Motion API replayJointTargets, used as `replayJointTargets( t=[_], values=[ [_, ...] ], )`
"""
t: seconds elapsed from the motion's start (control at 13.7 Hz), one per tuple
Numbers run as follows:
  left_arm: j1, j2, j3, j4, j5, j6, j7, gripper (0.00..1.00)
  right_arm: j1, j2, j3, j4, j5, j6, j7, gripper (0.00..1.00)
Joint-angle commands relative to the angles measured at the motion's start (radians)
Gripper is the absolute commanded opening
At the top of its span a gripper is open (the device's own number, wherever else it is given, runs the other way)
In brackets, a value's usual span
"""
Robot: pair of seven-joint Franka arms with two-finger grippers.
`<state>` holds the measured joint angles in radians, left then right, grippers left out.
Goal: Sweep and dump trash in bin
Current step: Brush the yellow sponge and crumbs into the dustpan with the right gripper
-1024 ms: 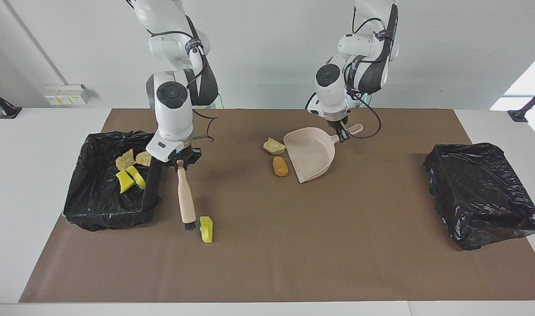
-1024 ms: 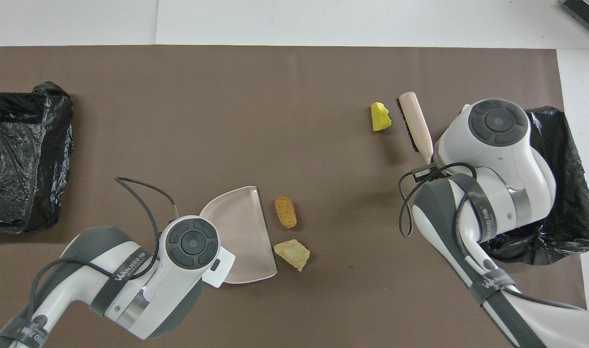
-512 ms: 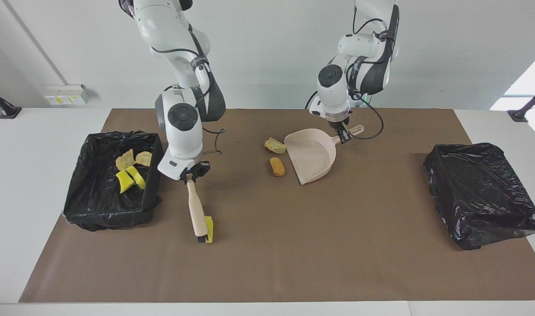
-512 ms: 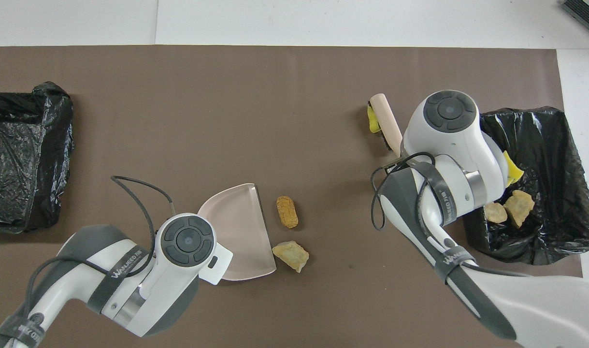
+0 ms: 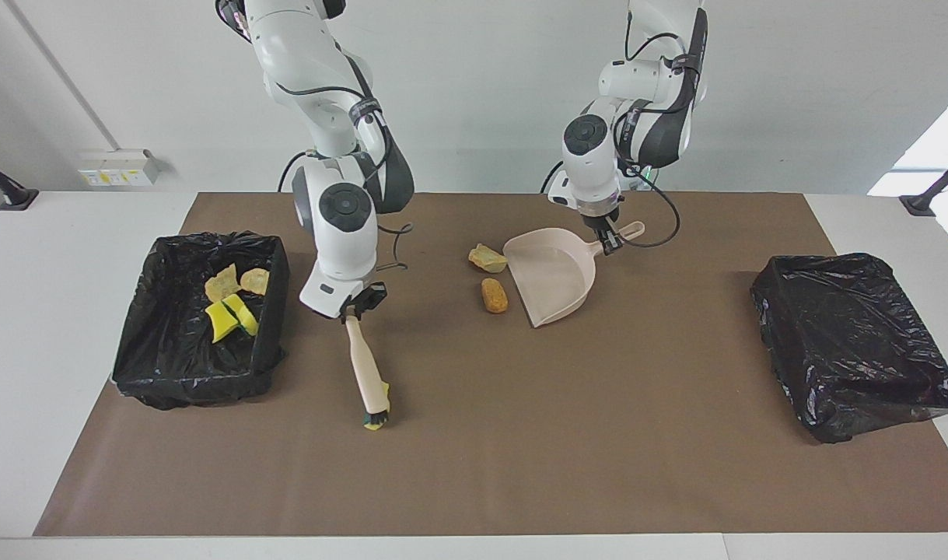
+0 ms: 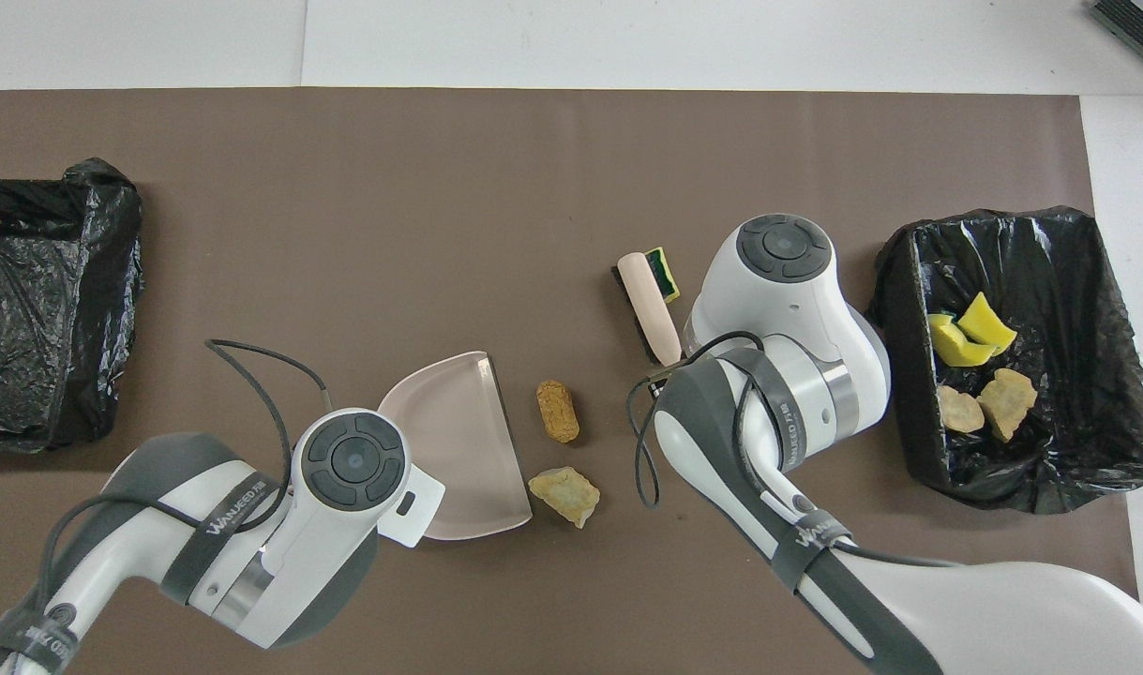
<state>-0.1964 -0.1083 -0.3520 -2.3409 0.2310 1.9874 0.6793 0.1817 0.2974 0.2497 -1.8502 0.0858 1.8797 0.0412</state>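
The brown mat (image 5: 520, 435) covers a white table (image 5: 54, 327) before a white wall. The right gripper (image 5: 355, 309) is clamped on the brush (image 5: 367, 377), its bristles touching a sponge scrap (image 6: 665, 272). The left gripper (image 5: 607, 239) is clenched on the dustpan (image 5: 555, 268) handle. Two loose scraps (image 5: 495, 295) lie at the pan's 9 o'clock in the facing view. Four scraps (image 5: 229, 299) sit in the black-lined bin (image 5: 147, 365) at the right arm's end. A second lined bin (image 5: 855, 342) stands at the left arm's end.

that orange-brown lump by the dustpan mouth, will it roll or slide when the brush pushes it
The orange-brown lump looks oblong and rounded, so it may roll sideways instead of sliding straight. Its rough, crumbly surface suggests it is light. It lies close to the dustpan, so a short push probably suffices.
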Motion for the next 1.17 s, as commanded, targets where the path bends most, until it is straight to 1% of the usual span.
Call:
replayJointTargets(
  t=[0.0,0.15,0.37,0.44,0.51,0.59,0.66,0.73,0.88,1.1],
  values=[
    [0.015,-0.013,-0.002,-0.026,0.004,0.027,0.005,0.0,-0.002,-0.032,0.057,0.002,0.112,-0.05,0.034,0.0],
    [0.017,-0.013,-0.002,-0.026,0.004,0.027,0.005,0.0,-0.002,-0.053,0.098,0.006,0.123,-0.077,0.087,0.0],
    [0.017,-0.013,-0.002,-0.026,0.004,0.027,0.005,0.0,-0.042,-0.089,0.091,0.065,0.143,-0.2,0.085,0.0],
    [0.026,-0.013,-0.002,-0.026,0.004,0.027,0.003,0.0,-0.06,-0.106,0.089,0.057,0.137,-0.211,0.072,0.0],
    [0.032,-0.011,-0.002,-0.026,0.004,0.027,0.003,0.0,-0.065,-0.113,0.088,0.033,0.129,-0.202,0.048,0.0],
    [0.032,-0.011,-0.002,-0.026,0.004,0.027,0.002,0.0,-0.077,-0.139,0.088,-0.016,0.127,-0.177,0.027,0.0],
    [0.032,-0.011,-0.002,-0.026,0.004,0.027,0.003,0.0,-0.088,-0.168,0.089,-0.076,0.127,-0.127,0.01,0.0],
    [0.034,-0.011,-0.002,-0.026,0.004,0.027,0.002,0.0,-0.079,-0.2,0.089,-0.127,0.13,-0.096,0.011,0.0],
    [0.035,-0.011,-0.002,-0.026,0.004,0.027,0.002,0.0,-0.018,-0.222,0.091,-0.181,0.137,-0.083,0.054,0.0],
    [0.037,-0.011,-0.002,-0.025,0.004,0.027,0.003,0.0,0.082,-0.219,0.091,-0.251,0.137,0.007,0.181,0.0]
  ],
)
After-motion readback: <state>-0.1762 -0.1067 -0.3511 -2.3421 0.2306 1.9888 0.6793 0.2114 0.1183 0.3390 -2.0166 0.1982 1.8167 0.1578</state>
